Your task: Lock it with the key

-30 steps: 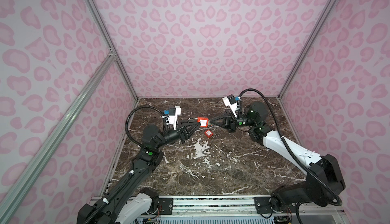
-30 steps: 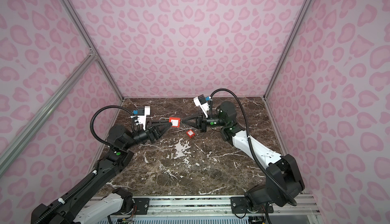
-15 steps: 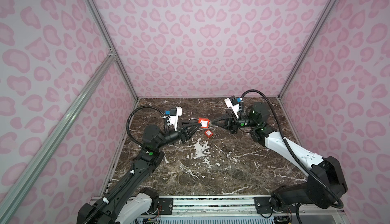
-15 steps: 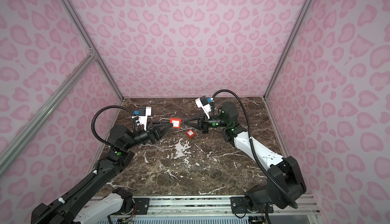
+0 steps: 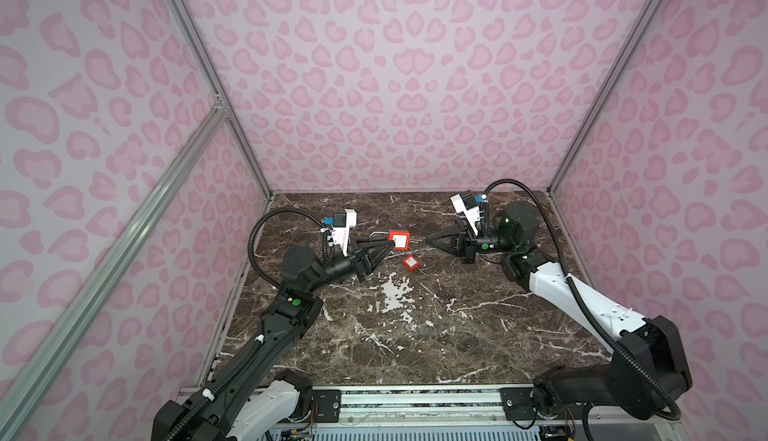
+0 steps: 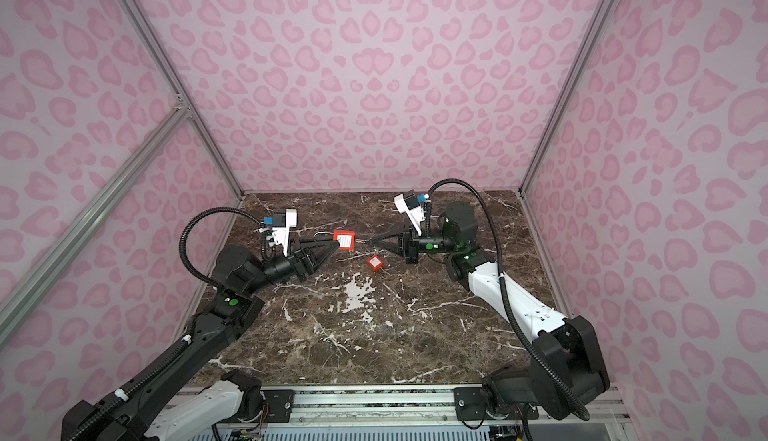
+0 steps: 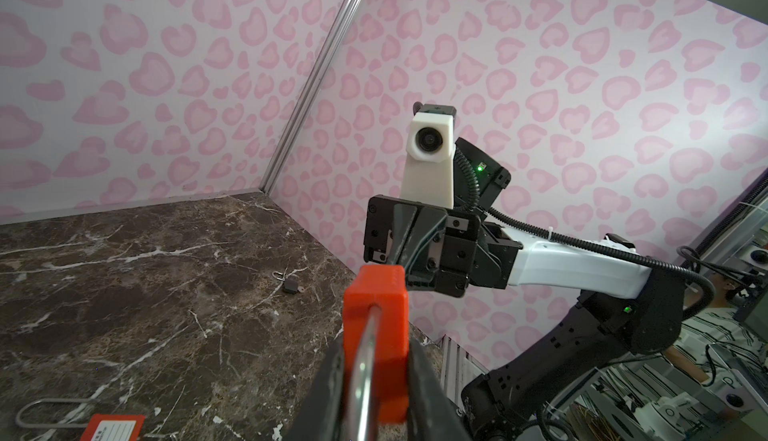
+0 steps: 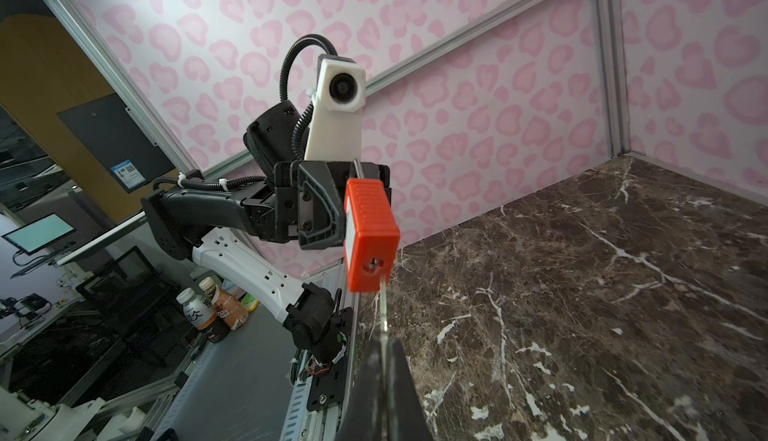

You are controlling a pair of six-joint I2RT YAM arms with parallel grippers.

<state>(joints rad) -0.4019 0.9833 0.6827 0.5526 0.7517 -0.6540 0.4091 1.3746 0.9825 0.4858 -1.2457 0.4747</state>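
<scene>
So the left gripper (image 5: pixel 388 246) had its jaws pinched narrow around a red boxy plastic padlock (image 5: pixel 399 239) with a thin silver shackle. It held the lock up off the dark brown marble table (image 5: pixel 415 335), toward the back middle of the workspace in both top views. The padlock's white label faced the top camera and the shackle pointed back toward the left wrist. The right gripper (image 5: pixel 429 243) faced it from the opposite side, jaws closed all the way on a slim silver metal key (image 8: pixel 384 306), so the two grippers sat nose to nose. In the right wrist view the key's blade pointed toward the keyhole in the padlock's end face, but the tip was out of it, a little below and to the right. On the table just beside the held lock, a bit nearer the camera, lay a second red padlock (image 5: pixel 410 262), not touched by either gripper. The left wrist view also showed a tiny dark padlock (image 7: pixel 289 284) lying on the marble well apart from the rest.
</scene>
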